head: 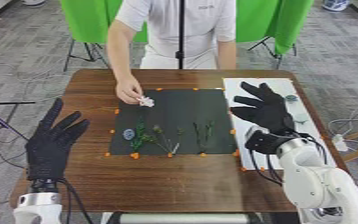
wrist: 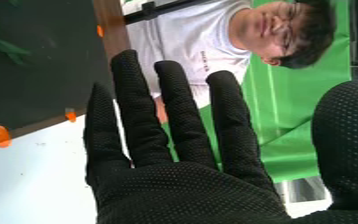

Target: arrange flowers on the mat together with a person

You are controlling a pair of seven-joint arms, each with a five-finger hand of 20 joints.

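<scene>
left hand (head: 49, 150) and right hand (head: 266, 111) released — person's hand (head: 128, 91) pinching white flower (head: 146, 102), stem unclear

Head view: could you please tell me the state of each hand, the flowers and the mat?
Left hand: open
Right hand: open
Person's hand: closed on white flower
White flower: held near mat's corner
Blue flower: lying on mat
Green sprigs: lying on mat
Mat: spread flat

A: "Specify the flooring."
B: "Grey floor (head: 15, 47), plank-patterned, with loose cables (head: 342, 134) lying over it."
A: "Specify the backdrop."
B: "Green fabric (head: 87, 20), hanging behind the brown wooden table (head: 184, 190); black stand legs (head: 70, 53) extend below the fabric."
</scene>
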